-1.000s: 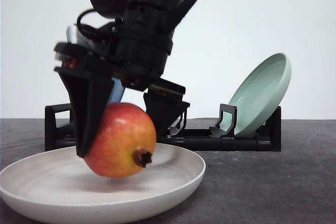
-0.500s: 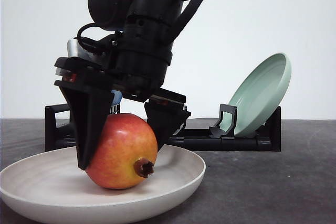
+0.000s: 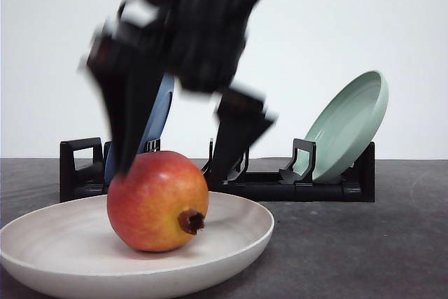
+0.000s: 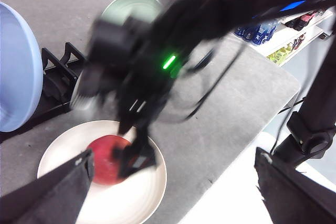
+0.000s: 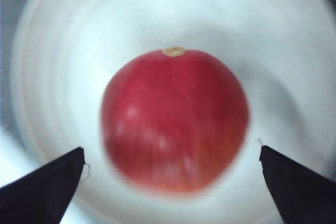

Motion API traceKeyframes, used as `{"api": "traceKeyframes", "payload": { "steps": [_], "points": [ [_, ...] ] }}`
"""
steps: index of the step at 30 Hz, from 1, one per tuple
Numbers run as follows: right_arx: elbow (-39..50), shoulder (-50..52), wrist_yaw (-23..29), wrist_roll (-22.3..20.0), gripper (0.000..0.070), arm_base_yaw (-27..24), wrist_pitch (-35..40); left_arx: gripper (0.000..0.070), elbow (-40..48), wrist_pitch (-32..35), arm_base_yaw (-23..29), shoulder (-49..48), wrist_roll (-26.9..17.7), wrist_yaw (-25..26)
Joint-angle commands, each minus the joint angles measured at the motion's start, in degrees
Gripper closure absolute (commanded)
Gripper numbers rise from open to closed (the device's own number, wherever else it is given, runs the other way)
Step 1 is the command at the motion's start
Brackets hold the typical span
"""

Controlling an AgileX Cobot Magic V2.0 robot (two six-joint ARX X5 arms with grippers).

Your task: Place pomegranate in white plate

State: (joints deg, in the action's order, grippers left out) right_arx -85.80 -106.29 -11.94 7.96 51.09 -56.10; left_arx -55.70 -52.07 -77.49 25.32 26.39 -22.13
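- Front view: we see the pomegranate [image 3: 158,201] resting inside the white plate [image 3: 42,243], its dark crown nub pointing toward the camera and a little to the side.
- The right gripper [image 3: 178,166] is blurred above the fruit; its fingers [image 3: 129,127] are spread apart, released, one tip close over the pomegranate's top and the other just behind it.
- Behind the white plate a black rack [image 3: 77,169] stands on the dark counter [image 3: 364,243], holding a blue plate [image 3: 159,113] and a tilted pale green plate [image 3: 350,124].
- Left wrist view: the left gripper [image 4: 173,192] has its fingers wide apart, holding nothing, well away from the white plate [image 4: 142,203]; the pomegranate [image 4: 107,156] lies in it under the blurred right arm [image 4: 157,66].
- Right wrist view: the pomegranate [image 5: 176,119] sits in the white plate [image 5: 294,56], between the parted fingers [image 5: 44,184] without touching them.
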Motion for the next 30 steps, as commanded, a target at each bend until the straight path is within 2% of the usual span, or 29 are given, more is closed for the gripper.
{"api": "traceKeyframes", "payload": {
  "steps": [1, 8, 13, 18, 21, 27, 30],
  "points": [
    [-1.44, 4.32, 0.04, -0.73, 0.0000, -0.21, -2.61, 0.0107, -1.05, 0.48, -0.79, 0.11, 0.03, 0.11],
    [-1.26, 22.14, 1.50, -2.46, 0.0000, -3.23, -13.85, 0.0107, -1.03, 0.59, -0.79, 0.11, 0.04, 0.09],
    [0.01, 35.78, 1.77, -2.46, 0.0000, -4.01, -14.22, 0.0107, -1.04, 0.63, -0.79, 0.11, -0.11, 0.09],
    [4.14, 49.65, 5.10, -1.82, 0.0000, -4.04, -10.83, 0.0107, -1.04, 0.65, -0.79, 0.11, -1.24, -1.56],
    [9.35, 57.96, 7.36, 1.12, 0.0000, -4.02, -7.20, 0.0107, -1.04, 0.69, -0.79, 0.11, -3.00, -2.67],
    [25.18, 73.45, 11.08, 7.94, 0.0000, -4.02, 5.87, 0.0107, -1.03, 1.07, -0.79, 0.14, -4.28, -5.25],
    [31.91, 78.26, 11.11, 9.07, 0.0000, -4.02, 11.88, 0.0107, -1.03, 1.07, -0.79, 0.15, -6.84, -5.32]
  ]
}}
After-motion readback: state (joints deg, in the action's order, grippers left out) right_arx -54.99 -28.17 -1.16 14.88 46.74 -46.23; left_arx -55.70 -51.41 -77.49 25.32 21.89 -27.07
